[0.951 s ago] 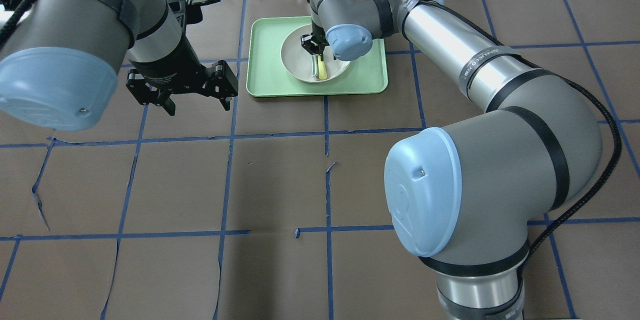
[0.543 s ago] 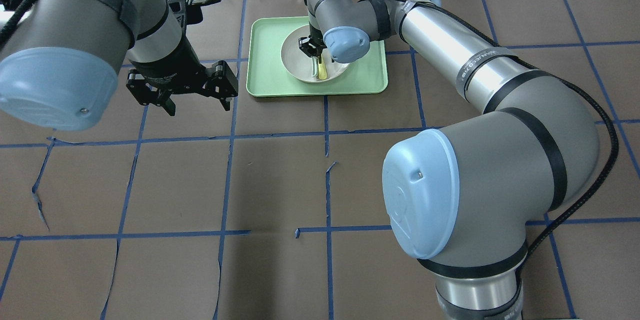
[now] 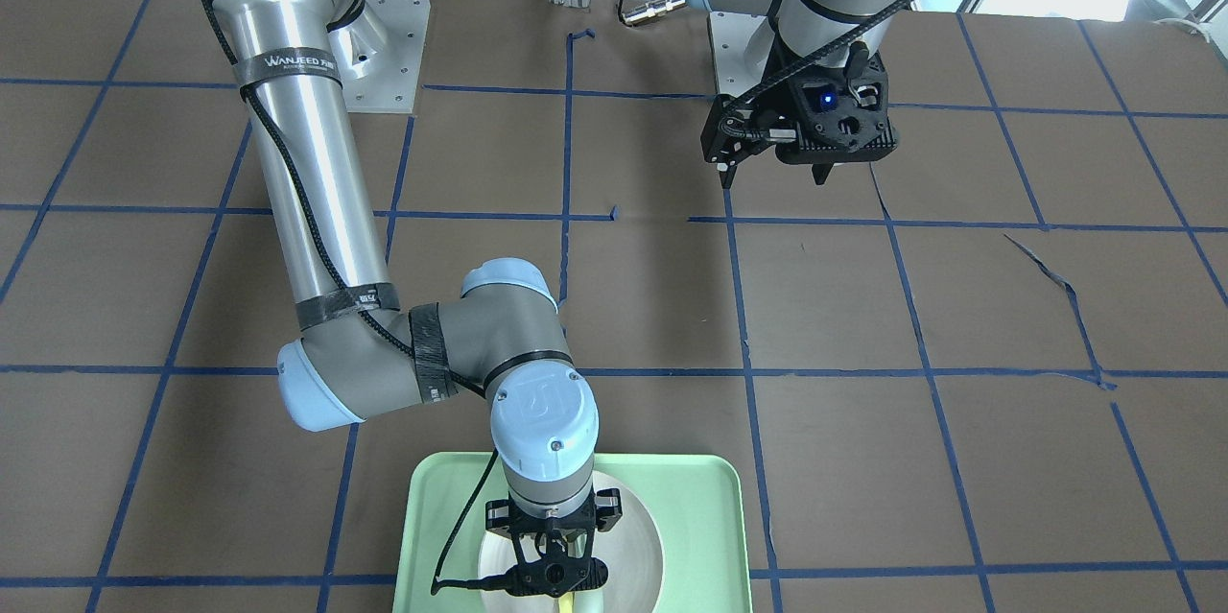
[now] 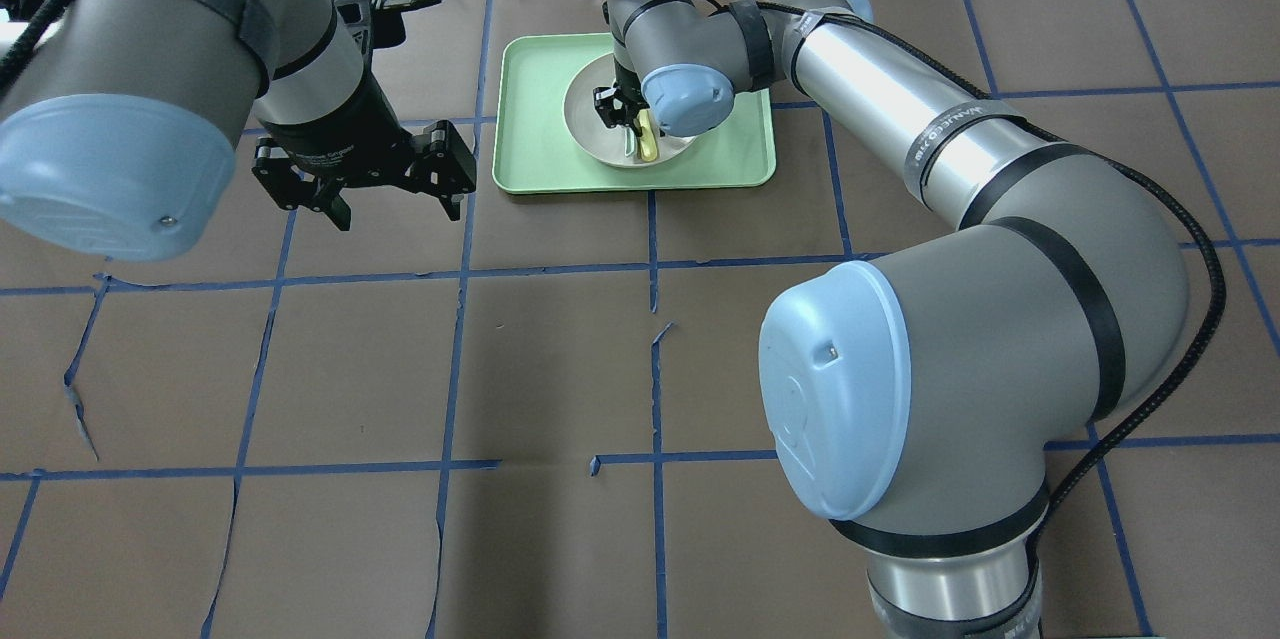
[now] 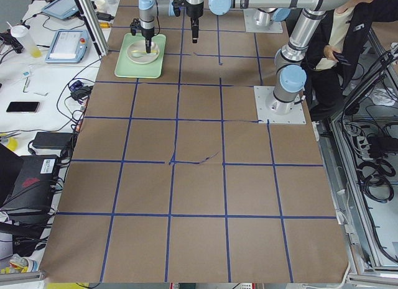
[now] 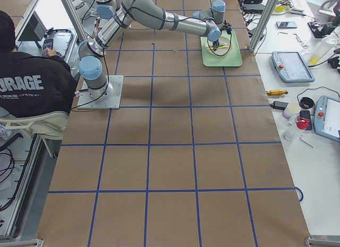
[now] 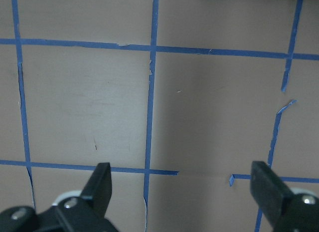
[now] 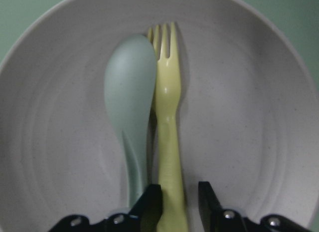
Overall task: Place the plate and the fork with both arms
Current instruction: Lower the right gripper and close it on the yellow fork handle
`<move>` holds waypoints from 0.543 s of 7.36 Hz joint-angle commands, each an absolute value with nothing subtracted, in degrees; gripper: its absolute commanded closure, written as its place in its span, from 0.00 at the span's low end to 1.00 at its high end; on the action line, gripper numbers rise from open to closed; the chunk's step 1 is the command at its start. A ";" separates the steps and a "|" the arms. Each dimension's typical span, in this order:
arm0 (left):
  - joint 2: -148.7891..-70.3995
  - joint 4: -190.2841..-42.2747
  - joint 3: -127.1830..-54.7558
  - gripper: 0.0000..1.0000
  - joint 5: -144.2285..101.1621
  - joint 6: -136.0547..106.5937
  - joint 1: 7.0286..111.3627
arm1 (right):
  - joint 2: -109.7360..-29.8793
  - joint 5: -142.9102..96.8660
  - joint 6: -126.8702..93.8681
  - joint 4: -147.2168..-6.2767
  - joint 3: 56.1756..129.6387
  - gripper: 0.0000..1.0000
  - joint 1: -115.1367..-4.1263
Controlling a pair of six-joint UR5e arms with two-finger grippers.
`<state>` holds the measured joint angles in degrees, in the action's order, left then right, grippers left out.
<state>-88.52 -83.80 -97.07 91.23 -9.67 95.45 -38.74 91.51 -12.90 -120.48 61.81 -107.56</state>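
Observation:
The off-white plate [image 4: 588, 115] sits in the mint-green tray [image 4: 530, 159] at the far middle of the table. The yellow fork [image 8: 168, 117] lies in the plate [image 8: 249, 117], close beside a pale mint-green spoon [image 8: 129, 92]. My right gripper [image 8: 179, 207] is low over the plate, its jaws narrowly open on either side of the fork's handle. It also shows in the overhead view [image 4: 620, 114] and the front view [image 3: 556, 584]. My left gripper [image 4: 397, 209] hangs wide open and empty over bare table left of the tray.
The tray [image 3: 710, 536] has raised edges around the plate [image 3: 633, 536]. Brown paper with blue tape lines covers the table. Cables and small tools lie beyond the far edge. A person sits behind the robot in the side views.
My right wrist has shifted a little to the left over the plate, and the gripper is open as narrowly as before. The left arm has not moved.

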 commanded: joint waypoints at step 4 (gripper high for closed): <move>-88.51 -83.85 -96.94 0.00 91.23 -9.67 95.45 | -39.11 92.20 -12.31 -120.32 61.88 0.81 -107.58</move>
<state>-88.51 -83.81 -96.91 91.23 -9.67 95.45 -38.92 92.14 -12.49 -120.42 61.95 -107.58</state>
